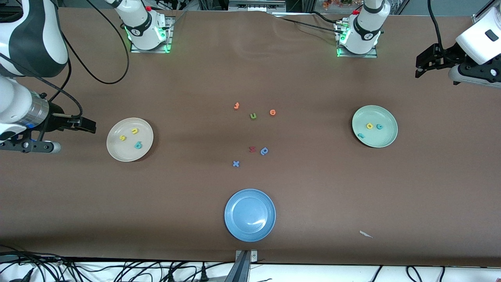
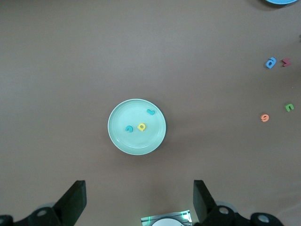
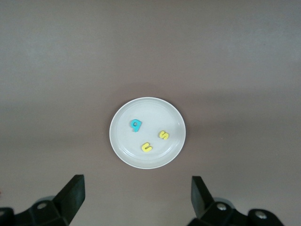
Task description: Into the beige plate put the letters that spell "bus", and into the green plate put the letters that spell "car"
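— What lay in the beige plate (image 1: 117, 150)?
— The yellow "s" (image 1: 122, 138), yellow "u" (image 1: 134, 131) and teal "b" (image 1: 138, 145).
— And the green plate (image 1: 385, 139)?
— The yellow "a" (image 1: 369, 126), teal "c" (image 1: 379, 126) and teal "r" (image 1: 361, 135). The blue plate (image 1: 235, 227) held nothing.
— The grippers?
— Left gripper (image 2: 139, 200) and right gripper (image 3: 138, 197) hung spread wide, empty, each over the table beside its plate.

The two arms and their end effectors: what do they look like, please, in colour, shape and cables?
Both arms are glossy white with dark grey joint sections. Each base has a black ring, a red button and green lights, on a metal plate. Black cables loop from them. The right arm has a silver cuff. The left end effector and right end effector are black, with two flat, wedge-shaped fingers.
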You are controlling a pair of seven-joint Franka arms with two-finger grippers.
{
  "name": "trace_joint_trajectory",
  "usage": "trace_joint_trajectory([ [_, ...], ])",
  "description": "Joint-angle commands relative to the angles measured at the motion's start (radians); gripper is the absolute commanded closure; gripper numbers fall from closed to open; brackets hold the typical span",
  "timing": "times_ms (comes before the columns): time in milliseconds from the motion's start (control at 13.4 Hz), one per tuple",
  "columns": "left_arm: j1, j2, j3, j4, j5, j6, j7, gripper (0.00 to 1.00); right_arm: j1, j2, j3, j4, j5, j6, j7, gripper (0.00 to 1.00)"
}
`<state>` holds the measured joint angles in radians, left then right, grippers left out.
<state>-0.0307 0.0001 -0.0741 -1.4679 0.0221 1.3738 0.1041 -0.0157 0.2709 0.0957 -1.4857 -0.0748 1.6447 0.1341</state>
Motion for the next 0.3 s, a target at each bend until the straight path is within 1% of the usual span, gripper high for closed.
trace_joint_trajectory([
  [0, 0.0, 0.018, 0.002, 0.038, -0.007, -0.024, -0.003, 0.0, 0.006, -0.024, 0.004, -0.019, -0.011, -0.008, 0.018, 0.0],
  [223, -0.002, 0.018, 0.001, 0.038, -0.008, -0.024, -0.004, 0.0, 0.005, -0.019, 0.004, -0.005, -0.003, -0.008, 0.018, 0.0],
])
